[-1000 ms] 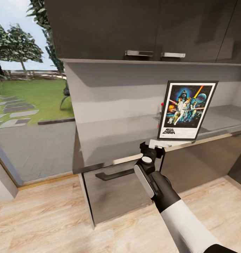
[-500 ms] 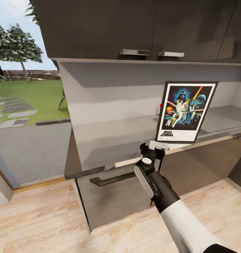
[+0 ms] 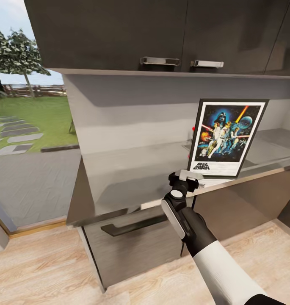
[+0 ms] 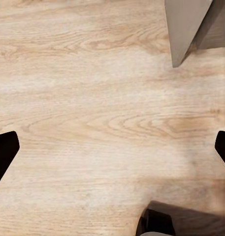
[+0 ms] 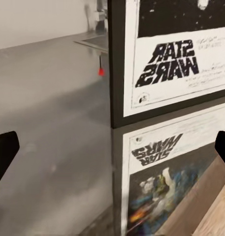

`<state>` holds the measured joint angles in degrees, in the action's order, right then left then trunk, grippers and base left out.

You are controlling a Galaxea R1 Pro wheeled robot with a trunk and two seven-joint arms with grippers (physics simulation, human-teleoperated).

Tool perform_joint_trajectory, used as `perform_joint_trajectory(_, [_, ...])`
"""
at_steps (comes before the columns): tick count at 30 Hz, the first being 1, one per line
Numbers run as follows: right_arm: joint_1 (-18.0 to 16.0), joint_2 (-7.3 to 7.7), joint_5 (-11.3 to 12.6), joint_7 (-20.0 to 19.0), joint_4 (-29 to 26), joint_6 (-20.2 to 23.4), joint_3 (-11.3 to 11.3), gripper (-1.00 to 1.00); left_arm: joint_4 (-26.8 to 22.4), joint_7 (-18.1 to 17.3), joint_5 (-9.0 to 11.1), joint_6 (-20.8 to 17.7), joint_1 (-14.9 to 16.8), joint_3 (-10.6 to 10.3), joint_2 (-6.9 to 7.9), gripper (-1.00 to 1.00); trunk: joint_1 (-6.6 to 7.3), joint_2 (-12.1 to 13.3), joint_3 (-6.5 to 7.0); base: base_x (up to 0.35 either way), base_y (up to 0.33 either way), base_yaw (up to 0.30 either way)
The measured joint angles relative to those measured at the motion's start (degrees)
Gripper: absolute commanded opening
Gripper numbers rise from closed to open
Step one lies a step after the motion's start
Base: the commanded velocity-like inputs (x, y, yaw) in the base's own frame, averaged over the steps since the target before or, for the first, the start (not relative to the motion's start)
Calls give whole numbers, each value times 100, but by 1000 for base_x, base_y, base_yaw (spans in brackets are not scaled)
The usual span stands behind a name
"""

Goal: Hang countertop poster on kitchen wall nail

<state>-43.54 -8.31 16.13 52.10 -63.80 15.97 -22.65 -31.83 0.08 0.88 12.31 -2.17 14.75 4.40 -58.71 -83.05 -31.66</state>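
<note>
Poster upright on the bench, just ahead of the open right claw.

Poster (image 3: pixel 227 138) is seen standing on its short lower edge near the front lip of the kitchen bench (image 3: pixel 132 178), its long axis vertical and its printed face turned toward the robot. Right claw (image 3: pixel 186 176) is held level with the bench edge, just below and to the left of the frame's lower left corner, jaws spread wide and empty; from its wrist camera the poster (image 5: pixel 166 64) lies straight ahead, offset to one side. Left claw (image 4: pixel 112 147) is also open, pointed at the wood floor (image 4: pixel 92 98). The right arm is judged the nearer for the grasp.
</note>
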Motion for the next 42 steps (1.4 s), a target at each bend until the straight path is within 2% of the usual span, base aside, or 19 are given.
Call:
perform_joint_trajectory(9, [0, -1, 0, 0, -3, 0, 1, 100, -1, 4, 0, 0, 0, 9, 2, 100, 1, 0, 0, 193, -12, 0])
perform_joint_trajectory(17, [0, 2, -4, 0, -4, 0, 2, 100, -39, -17, 29, 6, -1, 712, 8, 100, -1, 0, 0, 133, -1, 0])
perform_joint_trajectory(22, [0, 3, -6, 0, -4, 0, 2, 100, -44, -22, 31, 7, -1, 838, 6, 100, 1, 0, 0, 135, 0, 0])
perform_joint_trajectory(28, [0, 3, -7, 0, -2, 0, 7, 100, -45, -24, 32, 8, -1, 866, 1, 100, -1, 0, 0, 117, 0, 0])
perform_joint_trajectory(32, [0, 3, -6, 285, 4, -8, 7, 100, -46, -24, 32, 8, -1, 867, 0, 100, -2, 0, 0, 7, 0, 0])
perform_joint_trajectory(33, [0, 3, 0, 668, 10, -8, -3, 100, -46, -24, 32, 8, -1, 869, 0, 100, -2, 0, 0, 1, 0, 0])
perform_joint_trajectory(42, [-13, -12, 5, 1117, 202, -5, -2, 100, -46, -24, 32, 8, 0, 870, 0, 100, -2, 0, 0, 0, 0, 0])
